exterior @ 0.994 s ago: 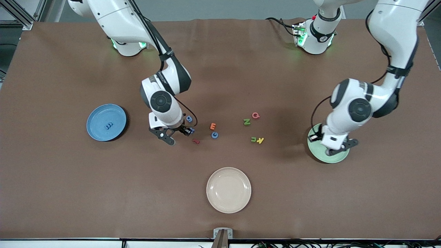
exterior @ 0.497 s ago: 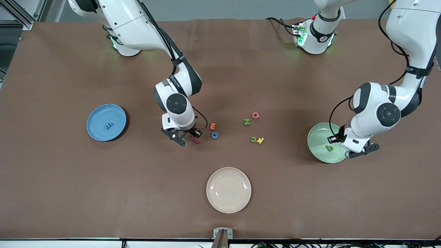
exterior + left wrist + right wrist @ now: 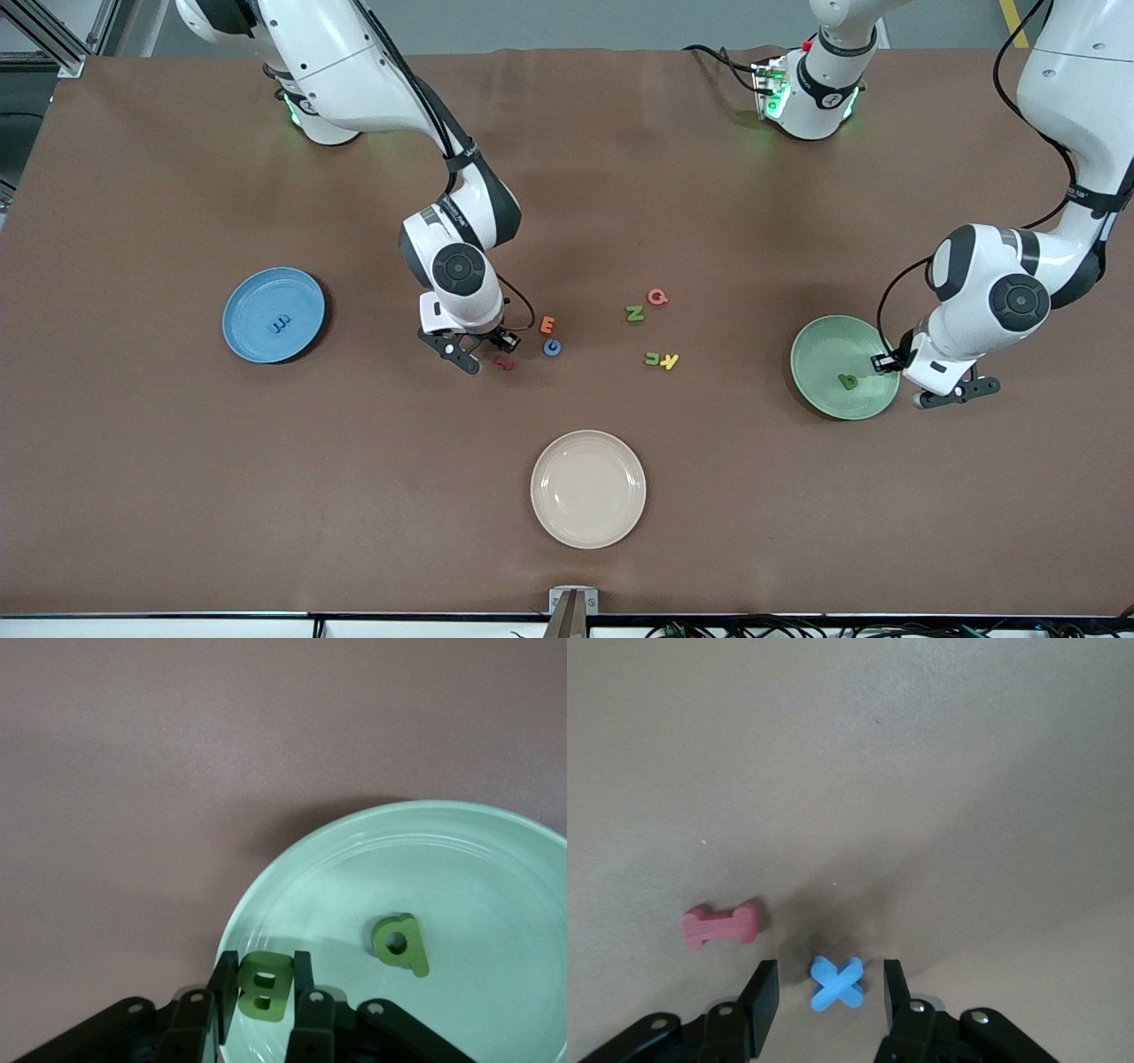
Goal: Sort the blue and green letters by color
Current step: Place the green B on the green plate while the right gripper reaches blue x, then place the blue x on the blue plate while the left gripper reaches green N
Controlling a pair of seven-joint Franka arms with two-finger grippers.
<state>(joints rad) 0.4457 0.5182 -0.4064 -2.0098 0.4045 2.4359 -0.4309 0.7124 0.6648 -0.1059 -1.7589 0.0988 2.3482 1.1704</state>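
1. The right gripper (image 3: 479,348) is hanging low over the table near the middle, its fingers spread apart with a blue x (image 3: 836,983) lying flat on the cloth between them, touching neither finger; the x's two strokes are crossing diagonally to the fingers.
2. A dark red piece (image 3: 719,926) is lying just beside the x, its long axis running roughly across the line of the fingers.
3. A blue G (image 3: 552,347) is lying flat just nearer the front camera than the orange E (image 3: 547,324), toward the left arm's end from the right gripper.
4. The left gripper (image 3: 895,363) is hovering over the rim of the green plate (image 3: 819,341), its fingers clamped on a green B (image 3: 263,985) that is held flat between them.
5. A green b (image 3: 400,943) is lying flat in the green plate, its stem pointing away from the held B.
6. A green N (image 3: 634,313) is sitting beside a pink-red Q (image 3: 657,297), and a green u (image 3: 652,359) is touching a yellow Y (image 3: 671,360).
7. A blue letter (image 3: 279,324) is resting in the blue plate (image 3: 248,341) toward the right arm's end.
8. A cream plate (image 3: 588,523) is sitting nearest the front camera.
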